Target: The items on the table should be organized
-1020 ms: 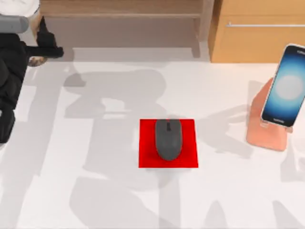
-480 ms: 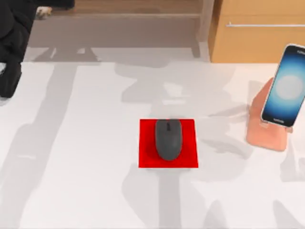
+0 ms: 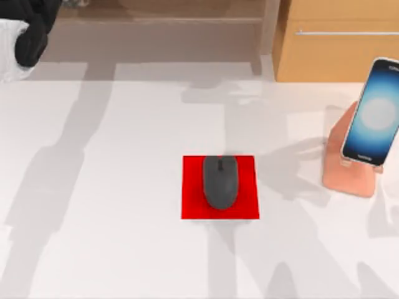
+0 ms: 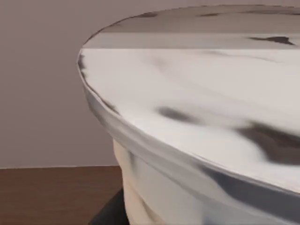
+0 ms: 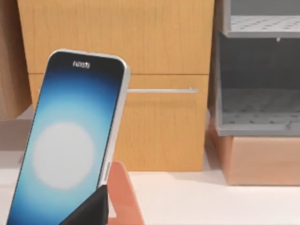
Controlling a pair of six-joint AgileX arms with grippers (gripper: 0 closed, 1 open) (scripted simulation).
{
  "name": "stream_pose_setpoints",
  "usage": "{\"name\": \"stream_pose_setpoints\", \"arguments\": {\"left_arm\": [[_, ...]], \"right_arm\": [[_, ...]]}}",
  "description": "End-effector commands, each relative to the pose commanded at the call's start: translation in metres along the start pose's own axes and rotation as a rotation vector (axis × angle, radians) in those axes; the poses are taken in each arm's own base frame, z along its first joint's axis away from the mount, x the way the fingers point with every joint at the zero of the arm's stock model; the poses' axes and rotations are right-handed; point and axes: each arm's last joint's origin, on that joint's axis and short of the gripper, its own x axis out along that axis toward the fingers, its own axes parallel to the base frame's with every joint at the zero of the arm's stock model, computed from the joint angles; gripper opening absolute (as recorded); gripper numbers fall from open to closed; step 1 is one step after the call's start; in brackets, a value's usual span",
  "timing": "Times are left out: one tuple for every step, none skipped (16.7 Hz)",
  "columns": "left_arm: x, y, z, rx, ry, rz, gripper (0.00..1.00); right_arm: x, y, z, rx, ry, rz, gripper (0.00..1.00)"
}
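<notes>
White cup lid (image 4: 197,122) looms at left wrist; top view shows mouse (image 3: 220,181).

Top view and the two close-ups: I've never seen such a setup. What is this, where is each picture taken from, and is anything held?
Two robot arms work at a white table. One camera looks down from above, and one sits on each arm's wrist. From above you see a grey mouse on a red mat, a lit phone leaning on a pink stand at the right, a wooden cabinet behind, and the left arm in the upper left corner. The left wrist camera is very close to a white-lidded cup; whether it is gripped cannot be told. The right wrist camera faces the phone.
</notes>
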Motion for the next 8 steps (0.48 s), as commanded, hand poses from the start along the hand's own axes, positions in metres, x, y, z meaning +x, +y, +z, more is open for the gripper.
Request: {"name": "stream_pose_setpoints", "arguments": {"left_arm": [[0.006, -0.001, 0.001, -0.006, 0.029, 0.006, 0.0], [0.01, -0.002, 0.002, -0.012, 0.052, 0.012, 0.0], [0.014, -0.003, 0.004, -0.018, 0.068, 0.017, 0.0], [0.017, -0.003, 0.004, -0.022, 0.079, 0.02, 0.0], [0.018, -0.004, 0.005, -0.024, 0.083, 0.021, 0.0], [0.018, -0.004, 0.005, -0.024, 0.084, 0.021, 0.0], [0.018, -0.004, 0.005, -0.024, 0.084, 0.021, 0.0], [0.018, -0.004, 0.005, -0.024, 0.084, 0.021, 0.0]], "right_arm": [[0.0, 0.0, 0.0, 0.0, 0.0, 0.0, 1.0], [0.0, 0.0, 0.0, 0.0, 0.0, 0.0, 1.0], [0.0, 0.0, 0.0, 0.0, 0.0, 0.0, 1.0], [0.0, 0.0, 0.0, 0.0, 0.0, 0.0, 1.0], [0.0, 0.0, 0.0, 0.0, 0.0, 0.0, 1.0], [0.0, 0.0, 0.0, 0.0, 0.0, 0.0, 1.0], [0.0, 0.0, 0.0, 0.0, 0.0, 0.0, 1.0], [0.0, 0.0, 0.0, 0.0, 0.0, 0.0, 1.0]]}}
